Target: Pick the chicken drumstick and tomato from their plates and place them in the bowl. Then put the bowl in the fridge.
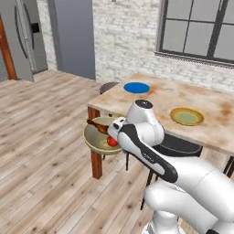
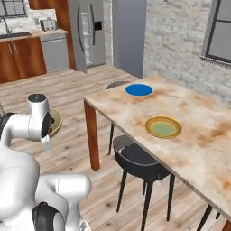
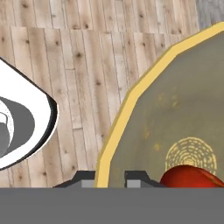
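The bowl (image 1: 95, 137), olive-tan with a yellow rim, hangs in the air over the wooden floor, left of the table's corner. Inside it lie the red tomato (image 1: 112, 141) and the dark chicken drumstick (image 1: 97, 124). My gripper (image 3: 110, 178) is shut on the bowl's rim (image 3: 114, 127), one fingertip on each side, and the tomato (image 3: 189, 177) shows just inside. From the right base view my arm hides most of the bowl (image 2: 57, 120). On the table rest the blue plate (image 1: 136, 87) and the yellow-rimmed plate (image 1: 186, 116), both bare. The fridge (image 1: 23, 36) stands far back on the left.
The wooden table (image 1: 205, 91) fills the right side, with a dark stool (image 1: 179, 146) tucked at its near edge. A grey partition (image 1: 75, 36) stands beside the fridge (image 2: 90, 31). Kitchen cabinets (image 2: 22, 56) line the far left. Open floor lies between me and the fridge.
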